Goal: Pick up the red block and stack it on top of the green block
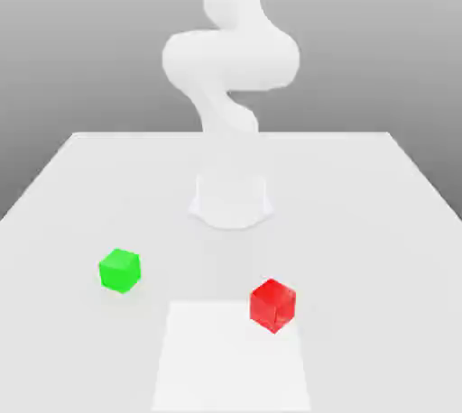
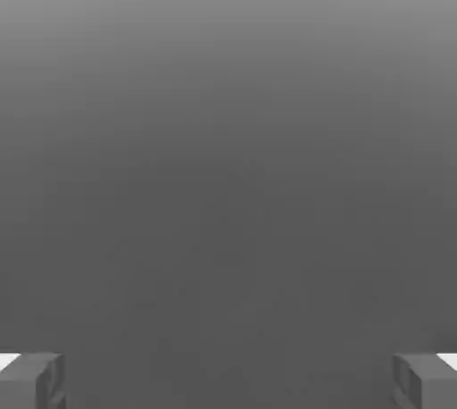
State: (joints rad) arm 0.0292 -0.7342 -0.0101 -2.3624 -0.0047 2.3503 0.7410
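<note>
red block (image 1: 272,305) | green block (image 1: 119,270) well apart | open table (image 1: 379,222) around both

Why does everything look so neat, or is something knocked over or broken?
Nothing stands out. The red block and the green block both sit flat on the white table, apart from each other. The gripper is wide open with nothing between its fingers.

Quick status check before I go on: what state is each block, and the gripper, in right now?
red block: resting on the table, not gripped, nothing on it.
green block: resting on the table, apart from the red block, top bare.
gripper: open, fingers wide apart, nothing between them.
</note>
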